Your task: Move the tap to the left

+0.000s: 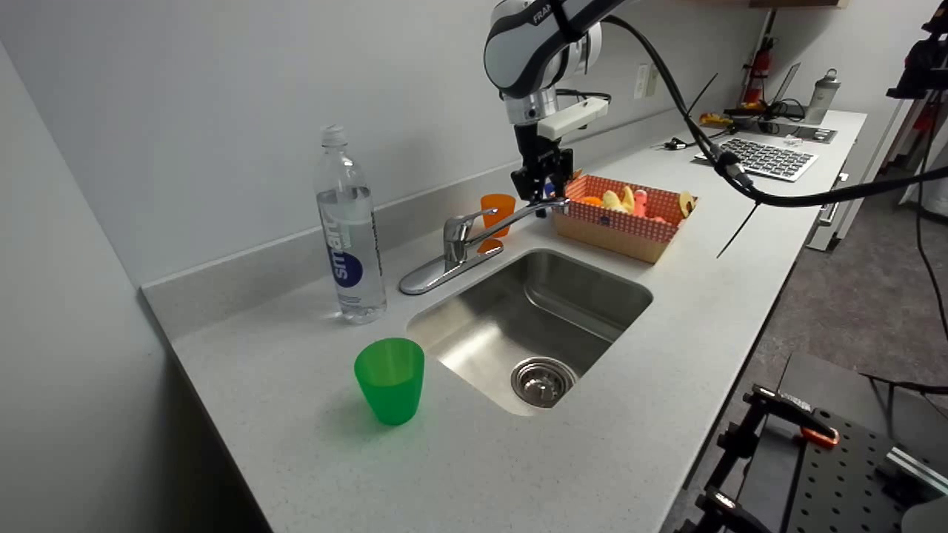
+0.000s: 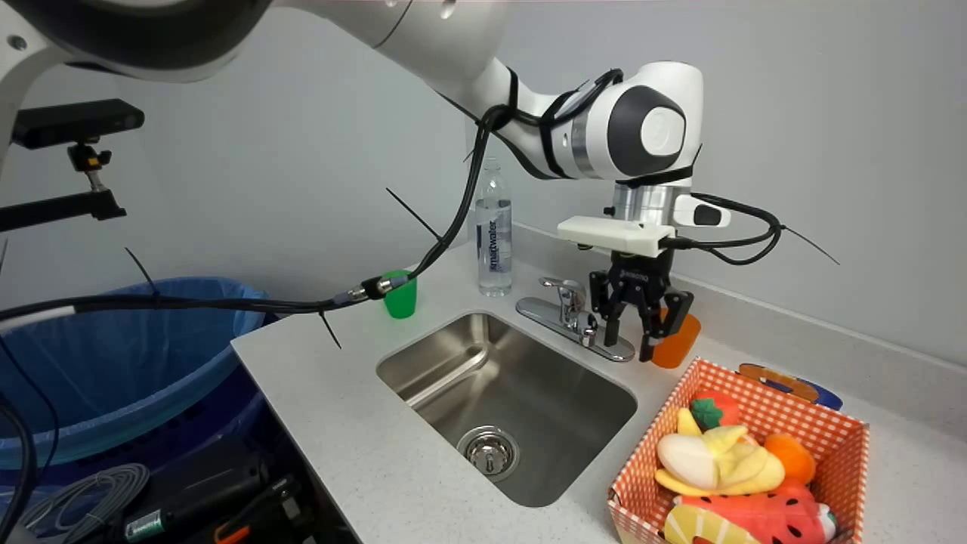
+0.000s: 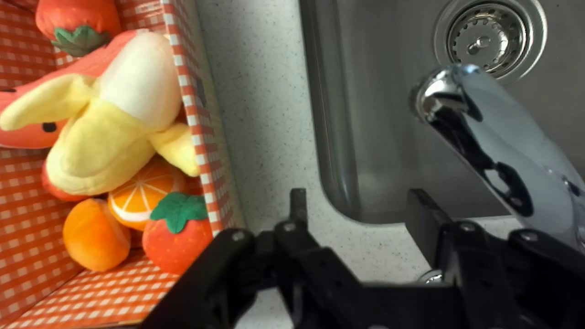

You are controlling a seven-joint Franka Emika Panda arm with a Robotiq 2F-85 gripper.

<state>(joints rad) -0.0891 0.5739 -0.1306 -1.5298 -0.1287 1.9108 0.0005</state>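
The tap is a chrome faucet with a lever handle and a long spout; it stands on the counter behind the sink in both exterior views [image 1: 455, 244] [image 2: 572, 298]. In the wrist view its spout [image 3: 521, 151] crosses the right side, pointing up and left over the sink. My gripper [image 2: 628, 347] is open and empty, pointing down between the tap and the basket. In the wrist view the gripper [image 3: 357, 194] has its fingers wide apart, with the spout just outside the right finger. I cannot tell whether they touch. In an exterior view the spout end partly covers the gripper [image 1: 539, 206].
The steel sink [image 2: 521, 385] lies in front of the tap. A checked basket [image 2: 634, 461] of plush fruit stands close to the gripper. An orange cup [image 2: 678, 341] is behind the gripper. A clear water bottle [image 1: 352, 252] and a green cup [image 1: 391, 381] stand past the tap.
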